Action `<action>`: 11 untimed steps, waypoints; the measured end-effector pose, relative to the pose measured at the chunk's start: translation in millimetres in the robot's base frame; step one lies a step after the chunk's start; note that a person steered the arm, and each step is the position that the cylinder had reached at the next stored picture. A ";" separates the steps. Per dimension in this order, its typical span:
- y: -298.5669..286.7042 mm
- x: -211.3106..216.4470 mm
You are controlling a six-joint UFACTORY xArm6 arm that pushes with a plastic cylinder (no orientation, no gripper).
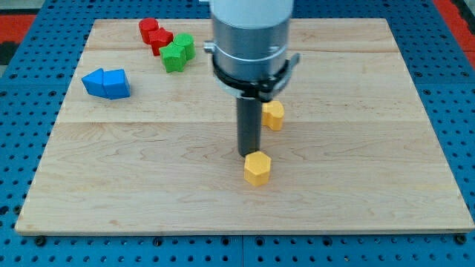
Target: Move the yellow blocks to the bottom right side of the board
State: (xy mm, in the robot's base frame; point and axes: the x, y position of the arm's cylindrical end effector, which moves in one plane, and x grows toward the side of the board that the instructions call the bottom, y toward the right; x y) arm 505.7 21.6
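Since my tip (249,153) sits right at the top edge of the near yellow hexagon (257,168) mid-board (no pincer on this rod, so nothing's gripped), an off-centre shove could slip off it, and the other yellow block (273,115) stays stranded behind the rod.

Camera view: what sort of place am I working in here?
Probably a lab test bench, not a home or shop floor: a bare wooden board lies on a blue perforated base, with small toy blocks like the yellow hexagonal block just below my tip and a blue block.
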 end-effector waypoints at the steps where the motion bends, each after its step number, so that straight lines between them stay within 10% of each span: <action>1: -24.7 9.0; 4: 101.1 46.7; 6: 103.6 -79.0; 11: -88.2 -36.3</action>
